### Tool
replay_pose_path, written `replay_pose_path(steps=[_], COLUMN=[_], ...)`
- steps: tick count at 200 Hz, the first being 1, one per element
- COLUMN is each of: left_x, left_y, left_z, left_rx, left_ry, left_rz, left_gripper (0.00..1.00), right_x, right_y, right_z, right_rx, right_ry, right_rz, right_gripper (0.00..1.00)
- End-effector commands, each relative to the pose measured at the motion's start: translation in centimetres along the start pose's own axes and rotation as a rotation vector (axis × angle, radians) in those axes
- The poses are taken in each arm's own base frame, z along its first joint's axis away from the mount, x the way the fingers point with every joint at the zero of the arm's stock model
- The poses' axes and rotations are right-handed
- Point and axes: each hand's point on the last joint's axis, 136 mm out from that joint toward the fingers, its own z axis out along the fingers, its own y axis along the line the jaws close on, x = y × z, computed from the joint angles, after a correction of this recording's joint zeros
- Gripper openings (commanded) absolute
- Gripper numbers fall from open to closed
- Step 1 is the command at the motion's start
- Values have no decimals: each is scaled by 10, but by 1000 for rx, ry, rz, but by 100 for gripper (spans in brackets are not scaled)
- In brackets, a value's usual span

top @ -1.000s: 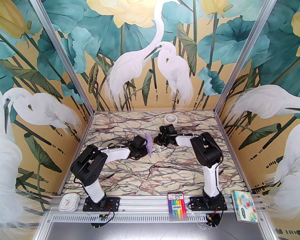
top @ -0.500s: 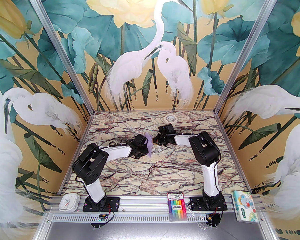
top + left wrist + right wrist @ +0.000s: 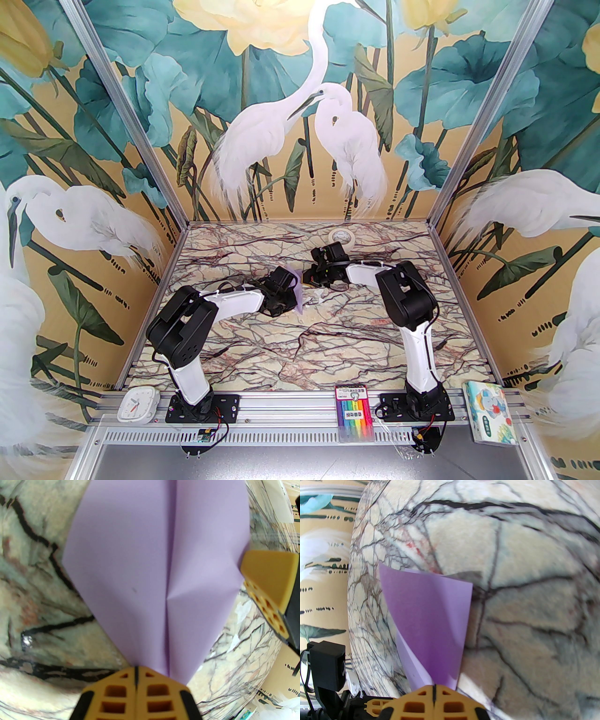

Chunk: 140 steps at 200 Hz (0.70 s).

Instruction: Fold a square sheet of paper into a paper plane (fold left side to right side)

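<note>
Two holds on paper plane [image 3: 150,562]: left gripper [image 3: 136,679] clamped at its tip, right gripper [image 3: 434,689] clamped on a side corner. Plane upright between them, just arm-side of tape roll [image 3: 341,237]. Light, floppy, likely crease-prone; pinch along folded edges.

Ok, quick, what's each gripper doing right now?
Left gripper: closed on the pale lavender folded paper plane.
Right gripper: closed on the same paper plane.

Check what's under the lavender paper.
Marble tabletop shows around the lavender paper, pinched by the left gripper and right gripper. The patch directly beneath is covered.
</note>
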Motion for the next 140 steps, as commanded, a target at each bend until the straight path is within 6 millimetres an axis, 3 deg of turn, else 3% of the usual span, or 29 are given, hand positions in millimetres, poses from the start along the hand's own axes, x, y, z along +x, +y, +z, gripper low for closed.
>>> replay_pose_path(steps=[1, 109, 140], left_x=[9, 7, 6], left_y=[26, 23, 19], left_z=[18, 19, 20], left_rx=[-101, -102, -96], left_ry=[29, 37, 40], left_rz=[10, 23, 31], left_gripper=[2, 2, 2], right_x=[5, -9, -8], right_y=[-5, -9, -8], right_z=[3, 3, 4], right_rx=[5, -14, -44], right_ry=[44, 4, -15], right_rz=[-16, 22, 66], right_gripper=[0, 0, 12])
